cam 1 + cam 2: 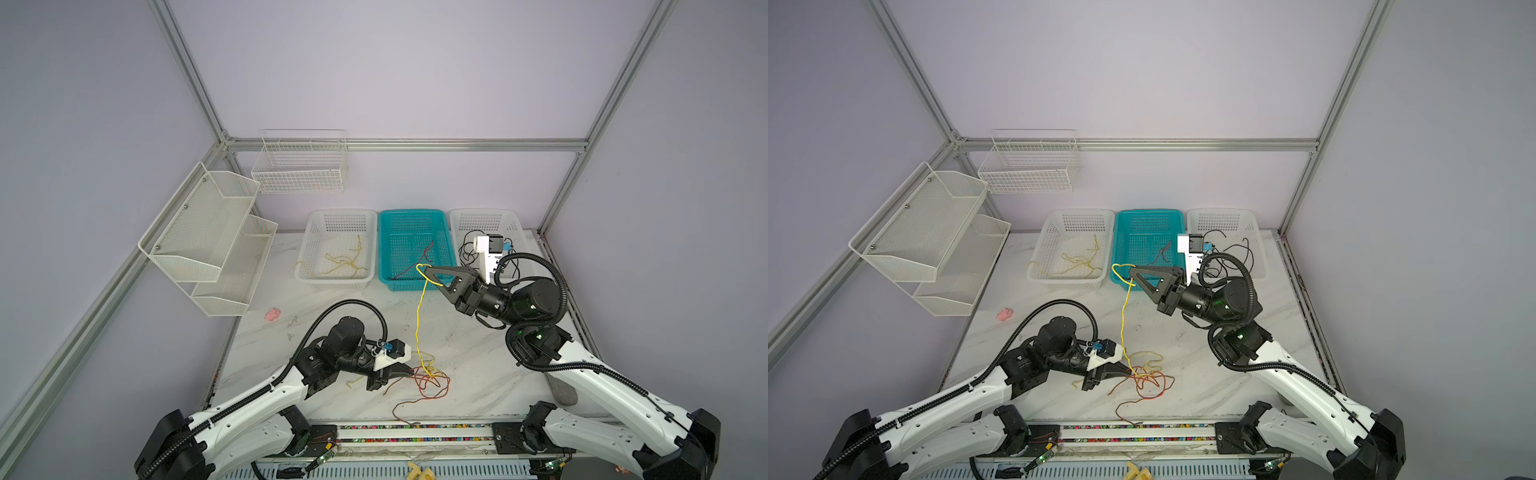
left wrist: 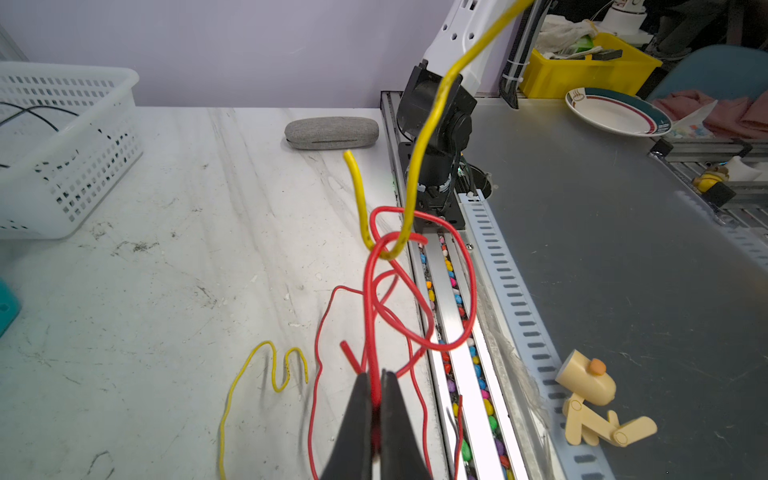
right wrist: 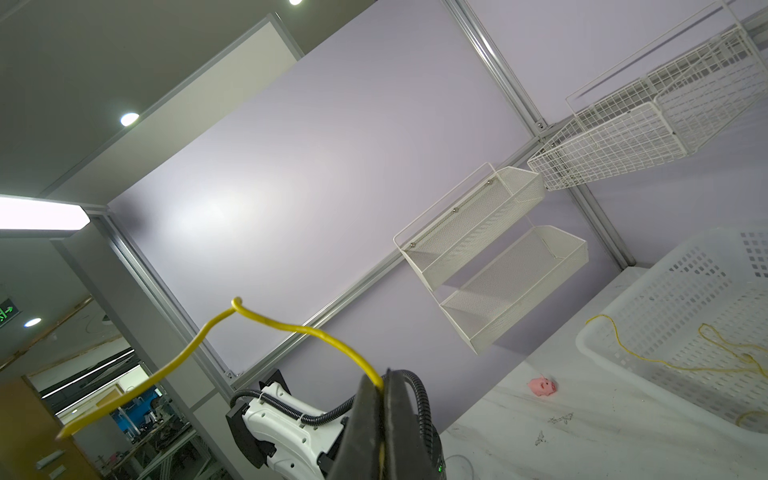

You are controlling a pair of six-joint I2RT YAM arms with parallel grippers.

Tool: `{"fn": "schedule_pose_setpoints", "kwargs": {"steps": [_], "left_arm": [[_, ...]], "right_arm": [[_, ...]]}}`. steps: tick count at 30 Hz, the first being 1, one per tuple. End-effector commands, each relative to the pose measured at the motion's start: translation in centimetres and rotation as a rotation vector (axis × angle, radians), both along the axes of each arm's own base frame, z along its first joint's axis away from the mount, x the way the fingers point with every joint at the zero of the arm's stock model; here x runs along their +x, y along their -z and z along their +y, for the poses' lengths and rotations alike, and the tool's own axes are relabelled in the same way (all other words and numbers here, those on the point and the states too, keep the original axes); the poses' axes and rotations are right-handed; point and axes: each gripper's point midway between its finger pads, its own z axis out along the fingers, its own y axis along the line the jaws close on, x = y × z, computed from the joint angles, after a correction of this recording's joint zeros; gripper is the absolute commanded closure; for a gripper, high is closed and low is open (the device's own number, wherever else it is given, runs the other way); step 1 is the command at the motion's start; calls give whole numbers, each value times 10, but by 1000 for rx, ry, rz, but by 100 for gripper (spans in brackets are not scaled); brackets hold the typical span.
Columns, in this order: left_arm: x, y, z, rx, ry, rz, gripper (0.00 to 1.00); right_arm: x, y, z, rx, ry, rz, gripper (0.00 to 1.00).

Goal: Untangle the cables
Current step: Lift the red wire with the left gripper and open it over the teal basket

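Note:
A tangle of red and yellow cables [image 1: 432, 380] lies on the marble table near its front edge, seen in both top views. My left gripper [image 1: 409, 371] is low at the tangle's left side and shut on a red cable [image 2: 370, 291], which shows between its tips in the left wrist view. A yellow cable [image 1: 419, 316] rises out of the red loops to my right gripper [image 1: 426, 270]. That gripper is raised in front of the teal basket and is shut on the yellow cable [image 3: 316, 332], whose free end curls past the tips.
Three baskets stand at the back: a white basket [image 1: 332, 284] with yellow cables, a teal basket [image 1: 411, 220] with a dark red cable, and a white basket [image 1: 482, 220] with black cables. A pink pig toy [image 1: 272, 314], a grey case [image 2: 331, 132] and wall racks [image 1: 208, 232] are nearby.

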Motion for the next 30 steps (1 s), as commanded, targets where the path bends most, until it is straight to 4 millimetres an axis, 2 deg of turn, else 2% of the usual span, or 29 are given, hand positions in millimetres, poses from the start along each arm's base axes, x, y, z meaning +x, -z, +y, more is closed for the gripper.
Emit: {"fn": "schedule_pose_setpoints", "kwargs": {"steps": [1,6,10,16,18,23,28,30], "left_arm": [[4,-17,-4,-39,-4,-51,100],[13,-22,-2,-35,-61,-77,100],[16,-39,0,-71,-88,-105,100],[26,-55,13,-128,-199,-166,100],[31,-58,18,-139,-243,-198,100],[60,-55,29,-78,-407,-243,100],[102,-75,32,-31,-576,-301,100],[127,-86,33,-17,-674,-344,100]], "right_arm": [[-12,-14,-6,48,-26,-38,100],[-16,-9,-9,48,-34,-29,100],[-17,12,-12,3,-9,-13,100],[-20,44,-21,-68,39,19,100],[-23,42,-28,-65,59,14,100],[-35,15,-50,-54,136,-48,100],[-39,-3,-79,-72,277,-106,100],[-38,-6,-88,-81,329,-106,100]]}}
